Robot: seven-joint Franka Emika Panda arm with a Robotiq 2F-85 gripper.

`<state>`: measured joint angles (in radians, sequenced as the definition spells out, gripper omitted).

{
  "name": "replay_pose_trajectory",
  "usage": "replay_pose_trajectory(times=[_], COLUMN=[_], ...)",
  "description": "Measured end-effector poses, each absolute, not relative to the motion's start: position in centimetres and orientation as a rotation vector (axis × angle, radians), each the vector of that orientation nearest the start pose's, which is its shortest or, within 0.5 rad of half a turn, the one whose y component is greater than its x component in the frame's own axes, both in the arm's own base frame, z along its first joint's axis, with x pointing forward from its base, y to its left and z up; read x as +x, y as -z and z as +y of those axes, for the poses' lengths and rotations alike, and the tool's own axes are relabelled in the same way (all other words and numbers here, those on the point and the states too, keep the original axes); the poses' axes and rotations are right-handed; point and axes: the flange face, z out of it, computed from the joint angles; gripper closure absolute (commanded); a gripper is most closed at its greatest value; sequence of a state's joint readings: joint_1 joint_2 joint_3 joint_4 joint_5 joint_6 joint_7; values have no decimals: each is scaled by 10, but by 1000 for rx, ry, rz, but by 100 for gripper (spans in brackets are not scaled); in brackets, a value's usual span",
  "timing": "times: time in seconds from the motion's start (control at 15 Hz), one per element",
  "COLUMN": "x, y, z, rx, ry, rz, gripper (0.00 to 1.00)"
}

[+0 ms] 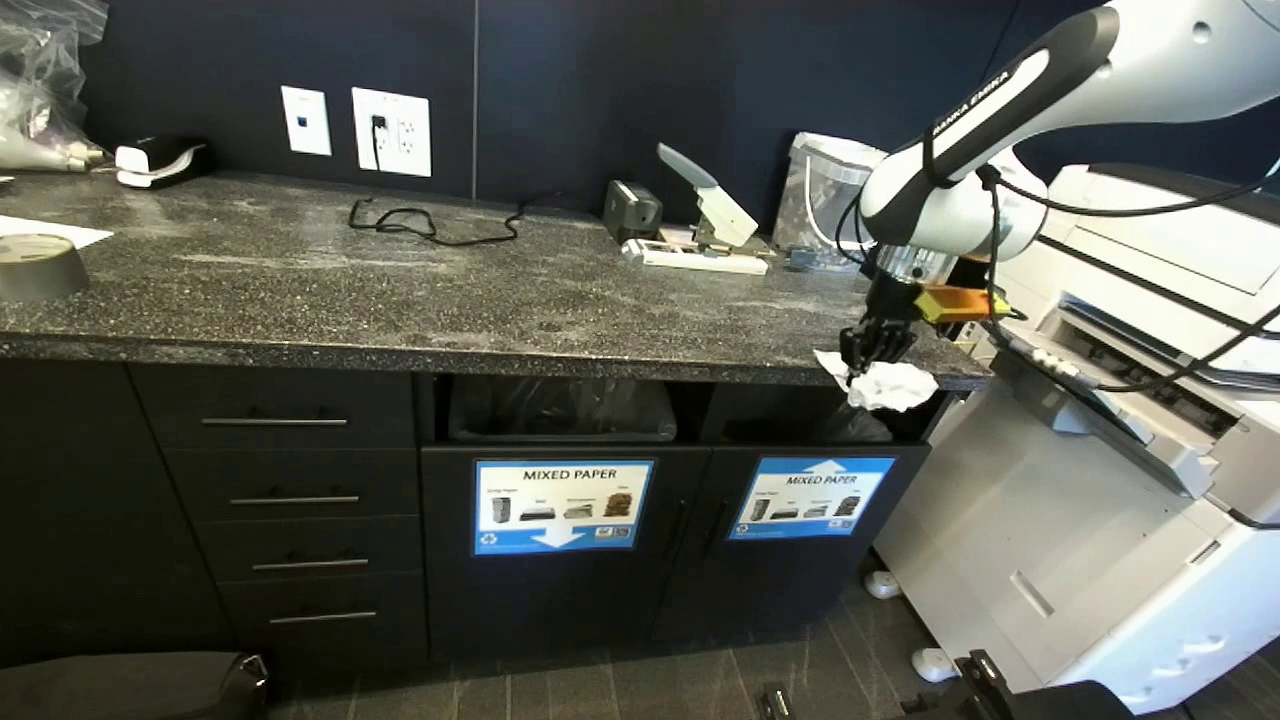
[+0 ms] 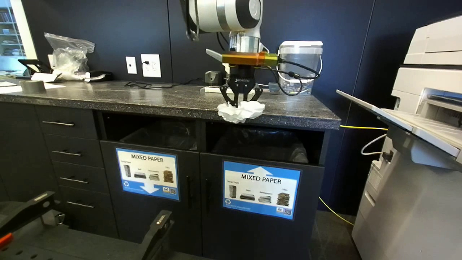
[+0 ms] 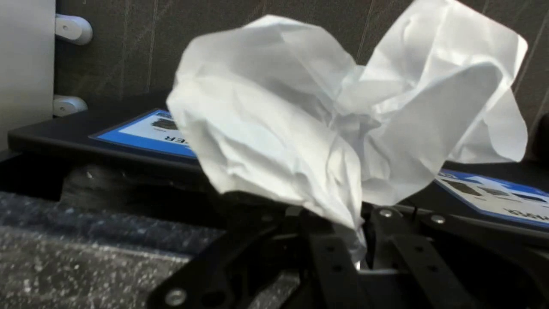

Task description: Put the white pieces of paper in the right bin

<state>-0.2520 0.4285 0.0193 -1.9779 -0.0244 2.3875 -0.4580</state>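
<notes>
Nearest you, low before the counter (image 1: 300, 285): a black platform (image 2: 97, 243). Pale copier (image 1: 1000, 540) just off the counter's right end, set at an angle.

Under the counter, two openings. Left bin (image 1: 560, 410), toward the counter's middle, lined with plastic, down-arrow sign (image 2: 148, 174) beneath it. Right bin (image 2: 269, 146) at the counter's right end, likewise lined, up-arrow sign (image 2: 261, 189) beneath. Both signs read MIXED PAPER.

At the counter's front edge: your gripper (image 2: 240, 102), jaws clenched, a fold of crumpled white paper (image 2: 242, 112) pinched between them. In the wrist view the paper flares in two lobes, out past the counter's edge, at the same end as the right bin; whether over its mouth or in front of it, you can't tell from here.

Your arm (image 1: 1000, 120) comes down from well above the counter, forearm slanting, wrist bent so the gripper hangs nearly vertical at the counter's edge. Orange-yellow block (image 2: 249, 58) on the wrist, above counter level.

Farther in, on the counter: grey tape roll (image 1: 40, 270) toward its left end; black cord (image 1: 430, 236) along its rear middle; boxy black device (image 1: 632, 208) and lever-handled tool (image 1: 725, 215) right of its middle; translucent bucket (image 2: 300, 59) at its rear right corner; plastic bag (image 2: 70, 59) at its rear left. Behind the counter, dark wall (image 1: 560, 90) with a white outlet plate (image 1: 392, 130).
</notes>
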Motion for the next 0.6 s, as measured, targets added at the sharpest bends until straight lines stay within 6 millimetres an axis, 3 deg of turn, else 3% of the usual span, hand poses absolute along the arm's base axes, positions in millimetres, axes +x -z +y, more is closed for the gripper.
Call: replay_pose_trajectory(times=[0.27, 0.6], x=[550, 524], y=[-220, -190], z=[-131, -114], rx=[-3116, -3112], ry=[70, 381], rz=[-311, -215], gripper=[89, 89])
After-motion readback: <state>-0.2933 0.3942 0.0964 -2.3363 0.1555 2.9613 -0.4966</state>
